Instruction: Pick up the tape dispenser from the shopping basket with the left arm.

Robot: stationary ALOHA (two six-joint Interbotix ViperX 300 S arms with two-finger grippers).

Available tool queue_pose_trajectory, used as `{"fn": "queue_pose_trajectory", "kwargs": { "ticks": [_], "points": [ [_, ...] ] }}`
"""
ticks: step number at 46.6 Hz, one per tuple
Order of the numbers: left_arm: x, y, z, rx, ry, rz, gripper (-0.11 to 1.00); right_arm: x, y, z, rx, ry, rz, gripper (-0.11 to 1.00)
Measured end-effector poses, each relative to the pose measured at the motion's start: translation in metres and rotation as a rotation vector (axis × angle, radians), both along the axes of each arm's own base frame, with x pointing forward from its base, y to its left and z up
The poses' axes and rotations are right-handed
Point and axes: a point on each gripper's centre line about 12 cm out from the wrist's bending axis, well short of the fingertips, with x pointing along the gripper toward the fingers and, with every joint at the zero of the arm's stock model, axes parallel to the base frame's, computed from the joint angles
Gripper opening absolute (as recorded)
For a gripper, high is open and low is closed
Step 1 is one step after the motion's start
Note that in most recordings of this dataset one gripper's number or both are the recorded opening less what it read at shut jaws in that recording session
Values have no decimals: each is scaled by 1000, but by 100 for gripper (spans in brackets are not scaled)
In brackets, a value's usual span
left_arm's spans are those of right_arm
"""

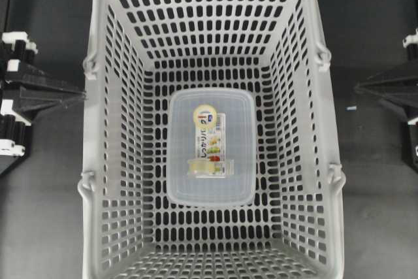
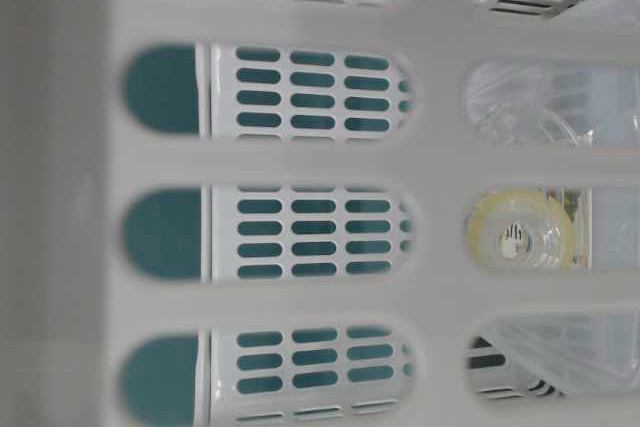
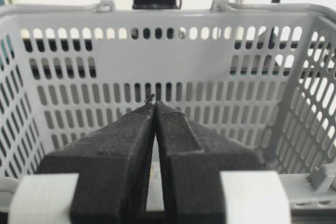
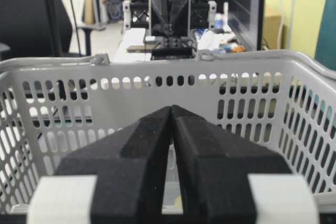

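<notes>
On the dark table [image 1: 39,227], the shopping basket [image 1: 108,129] holds the tape dispenser [image 1: 210,148], probably light, stiff and slick, best pinched across its narrow sides; both the left gripper [image 3: 154,103] and right gripper [image 4: 171,109] are closed and empty.

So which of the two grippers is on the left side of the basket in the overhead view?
The left gripper, shut, points at the basket's left wall; the right gripper faces the opposite wall.

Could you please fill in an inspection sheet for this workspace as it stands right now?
Surface: dark tabletop, bare where visible.
Job's things: tape dispenser lies on the lidded plastic container in the shopping basket, near its middle.
Clutter: a lidded plastic container and a roll of tape in the basket.
Grippers: left tool shut, outside the basket wall; right tool shut, outside the opposite wall; neither holds anything.
Cables: nothing seen.
Surroundings: desks and equipment behind, in the right wrist view.
</notes>
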Motion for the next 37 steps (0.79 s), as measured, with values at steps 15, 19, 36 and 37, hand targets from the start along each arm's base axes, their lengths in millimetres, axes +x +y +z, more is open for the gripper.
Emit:
{"fn": "queue_pose_trajectory", "kwargs": {
  "ticks": [15, 19, 36, 37],
  "points": [
    [33, -12, 44, -69, 223, -46, 0, -6, -1, -3, 5, 58, -4, 0],
    [48, -19, 48, -62, 303, -67, 0, -8, -1, -3, 5, 92, -6, 0],
    [140, -42, 47, -30, 637, -86, 0, -22, 1, 0, 6, 221, 4, 10],
    [146, -43, 45, -30, 660, -86, 0, -23, 1, 0, 6, 219, 5, 13]
  ]
}}
